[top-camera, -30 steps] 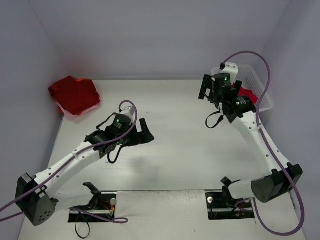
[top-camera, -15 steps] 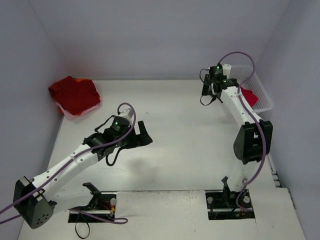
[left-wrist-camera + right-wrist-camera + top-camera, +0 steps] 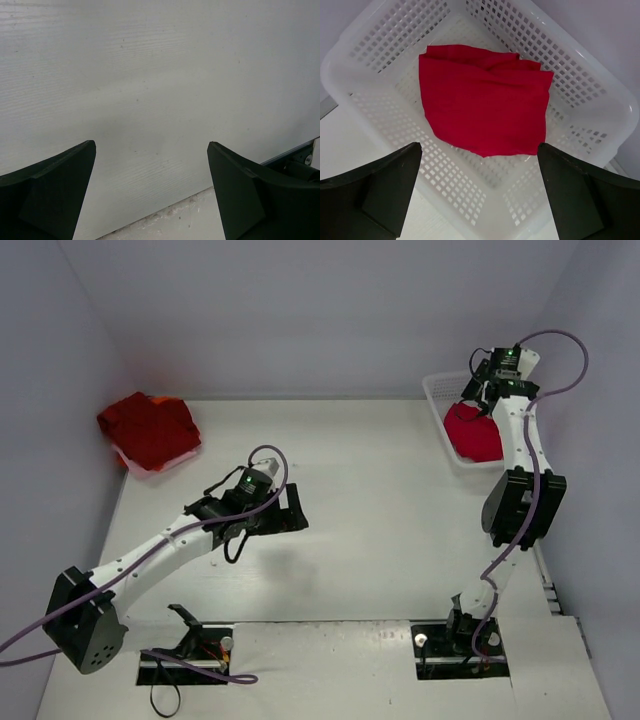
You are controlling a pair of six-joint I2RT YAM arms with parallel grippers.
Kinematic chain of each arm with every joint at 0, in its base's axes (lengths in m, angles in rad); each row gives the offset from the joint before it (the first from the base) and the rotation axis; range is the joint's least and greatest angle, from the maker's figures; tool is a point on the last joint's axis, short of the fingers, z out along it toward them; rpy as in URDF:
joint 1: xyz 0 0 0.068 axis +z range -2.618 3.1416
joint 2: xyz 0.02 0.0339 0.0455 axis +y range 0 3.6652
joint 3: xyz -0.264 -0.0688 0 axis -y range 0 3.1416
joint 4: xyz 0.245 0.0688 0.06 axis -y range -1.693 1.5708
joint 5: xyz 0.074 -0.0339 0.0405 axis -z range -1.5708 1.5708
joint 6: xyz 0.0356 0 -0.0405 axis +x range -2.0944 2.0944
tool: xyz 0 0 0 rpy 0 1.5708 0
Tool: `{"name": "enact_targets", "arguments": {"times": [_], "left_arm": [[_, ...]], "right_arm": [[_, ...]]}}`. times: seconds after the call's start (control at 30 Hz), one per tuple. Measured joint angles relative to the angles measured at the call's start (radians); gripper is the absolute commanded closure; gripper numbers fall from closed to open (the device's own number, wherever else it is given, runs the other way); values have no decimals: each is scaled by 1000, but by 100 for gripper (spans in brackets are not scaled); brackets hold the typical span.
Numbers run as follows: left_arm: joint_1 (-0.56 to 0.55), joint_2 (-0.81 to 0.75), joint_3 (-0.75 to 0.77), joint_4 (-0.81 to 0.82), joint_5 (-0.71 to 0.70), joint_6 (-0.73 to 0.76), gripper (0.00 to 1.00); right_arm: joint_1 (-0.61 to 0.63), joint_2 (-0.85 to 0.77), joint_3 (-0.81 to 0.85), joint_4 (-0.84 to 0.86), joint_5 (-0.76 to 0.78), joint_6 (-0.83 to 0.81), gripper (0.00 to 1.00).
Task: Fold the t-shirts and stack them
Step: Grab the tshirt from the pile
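Observation:
One red t-shirt lies loosely folded inside the white mesh basket at the far right of the table. In the top view that t-shirt shows just under my right gripper. The right gripper hangs open above the basket's near rim, with nothing between its fingers. A pile of folded red t-shirts rests at the far left corner. My left gripper hovers open over bare table near the middle. In the left wrist view, the left gripper has only white tabletop between its fingers.
The basket stands against the right wall. White walls close the table in at the left, back and right. Both arm bases and their cable slots sit at the near edge. A purple cable loops above the right wrist.
The right arm has swung from just left of the basket out over it, uncovering the red t-shirt in it. The left gripper drifted slightly right. Both grippers stayed open.

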Motion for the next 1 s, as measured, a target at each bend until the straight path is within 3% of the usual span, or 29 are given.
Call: {"name": "enact_targets", "arguments": {"times": [0.43,1.0], "left_arm": [[19,109,5,37,34,24,12],[91,143,4,78,84,39,12]], "right_arm": [[-23,240,37,18,-7,2,11],[-90,248,-79,108,-6,0,21]]}}
